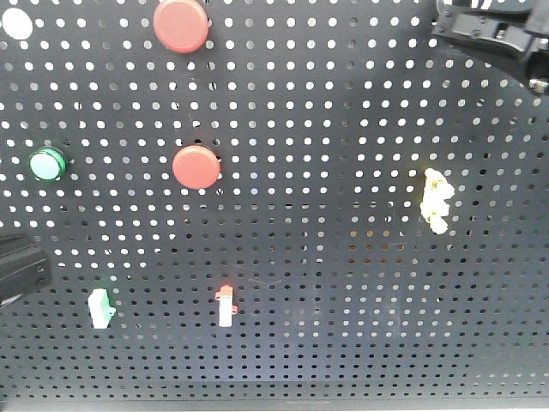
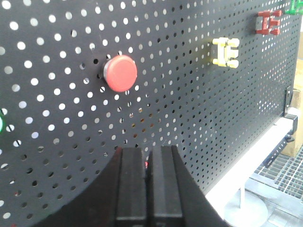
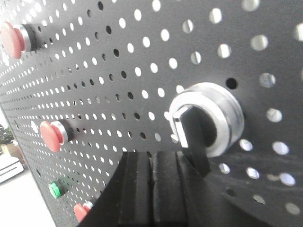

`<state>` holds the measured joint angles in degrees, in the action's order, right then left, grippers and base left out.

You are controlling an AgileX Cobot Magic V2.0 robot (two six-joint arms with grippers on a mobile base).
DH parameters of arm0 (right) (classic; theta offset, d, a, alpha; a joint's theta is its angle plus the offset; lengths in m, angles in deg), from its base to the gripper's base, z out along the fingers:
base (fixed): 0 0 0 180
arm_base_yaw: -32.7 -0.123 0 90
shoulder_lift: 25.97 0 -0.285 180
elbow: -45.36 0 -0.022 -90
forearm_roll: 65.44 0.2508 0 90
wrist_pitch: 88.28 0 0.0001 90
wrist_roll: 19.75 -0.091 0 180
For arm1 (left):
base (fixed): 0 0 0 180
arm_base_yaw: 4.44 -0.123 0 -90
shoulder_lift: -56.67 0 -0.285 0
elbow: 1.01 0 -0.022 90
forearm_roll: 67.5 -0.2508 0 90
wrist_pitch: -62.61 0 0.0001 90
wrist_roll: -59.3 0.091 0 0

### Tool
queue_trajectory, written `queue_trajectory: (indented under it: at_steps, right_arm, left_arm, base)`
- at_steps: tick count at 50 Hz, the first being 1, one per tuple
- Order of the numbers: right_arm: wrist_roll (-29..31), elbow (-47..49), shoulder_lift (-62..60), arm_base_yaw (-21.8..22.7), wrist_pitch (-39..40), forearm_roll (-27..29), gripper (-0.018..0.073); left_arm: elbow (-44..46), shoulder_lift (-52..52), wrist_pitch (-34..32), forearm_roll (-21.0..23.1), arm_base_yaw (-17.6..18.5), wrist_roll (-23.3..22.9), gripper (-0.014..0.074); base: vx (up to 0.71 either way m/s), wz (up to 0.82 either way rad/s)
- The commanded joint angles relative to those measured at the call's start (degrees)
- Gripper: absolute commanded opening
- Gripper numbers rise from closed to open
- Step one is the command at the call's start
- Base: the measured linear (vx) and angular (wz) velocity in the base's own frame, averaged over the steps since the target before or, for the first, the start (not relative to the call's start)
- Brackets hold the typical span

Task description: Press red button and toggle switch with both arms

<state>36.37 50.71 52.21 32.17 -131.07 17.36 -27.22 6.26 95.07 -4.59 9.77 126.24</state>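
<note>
Pegboard (image 1: 343, 129) bears the red button (image 1: 181, 24) facing outward; left hand (image 2: 147, 189) and right hand (image 3: 151, 189) pinched closed.

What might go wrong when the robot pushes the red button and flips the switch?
The left gripper sits below the red button, so a straight push might hit the pegboard.
A second red button looks the same; it might pick the wrong one.
The right gripper, beside the silver switch, might slip past its lever.
</note>
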Motion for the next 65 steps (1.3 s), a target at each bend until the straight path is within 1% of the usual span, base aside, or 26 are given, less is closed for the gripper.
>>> queue_trajectory:
  at_steps: [1,9,18,26,32,35,41,50,53,60,65]
  right_arm:
    - [0.1,2.0,-0.9,0.0,3.9,3.2,-0.0003]
    - [0.9,2.0,-0.9,0.0,7.3,2.1,-0.0003]
    - [0.1,2.0,-0.9,0.1,11.0,-3.3,-0.0003]
    - [0.8,1.9,-0.9,0.1,11.4,-3.6,-0.0003]
    - [1.1,1.9,-0.9,0.1,14.7,-6.2,-0.0003]
    - [0.3,1.9,-0.9,0.1,15.0,-7.5,-0.0003]
    - [0.6,1.9,-0.9,0.1,14.9,-7.8,-0.0003]
    - [0.9,1.9,-1.1,0.1,18.6,-10.5,-0.0003]
    - [0.9,1.9,-1.1,0.1,19.6,-10.5,-0.0003]
    - [0.9,1.9,-1.1,0.1,19.6,-10.6,-0.0003]
    - [0.9,1.7,-1.4,0.1,17.2,-11.4,-0.0003]
  left_arm:
    - [1.7,0.3,-1.9,2.7,0.1,-0.5,0.0002]
    - [1.7,0.3,-1.7,2.7,0.1,-0.5,0.0002]
    - [1.7,0.3,-1.2,2.7,0.1,-0.5,0.0002]
    - [1.7,0.3,-1.2,2.7,0.1,-0.5,0.0002]
    - [1.7,0.3,-1.2,2.7,0.1,-0.5,0.0002]
    - [1.7,0.3,-1.0,2.7,0.1,-0.5,0.0002]
    - [1.7,0.3,-1.0,2.7,0.1,-0.5,0.0002]
    - [1.7,0.3,-1.0,2.7,0.1,-0.5,0.0002]
    - [1.7,0.3,-0.9,2.7,0.1,-0.5,0.0002]
    - [1.7,0.3,-0.6,2.7,0.1,-0.5,0.0002]
    - [1.7,0.3,-0.6,2.5,0.1,-0.5,0.0002]
  base:
    - [0.00,0.00]
    - [0.00,0.00]
    - [0.00,0.00]
    - [0.00,0.00]
    - [0.00,0.00]
    - [0.00,0.00]
    - [0.00,0.00]
    - [0.00,0.00]
    - [0.00,0.00]
    - [0.00,0.00]
    - [0.00,0.00]
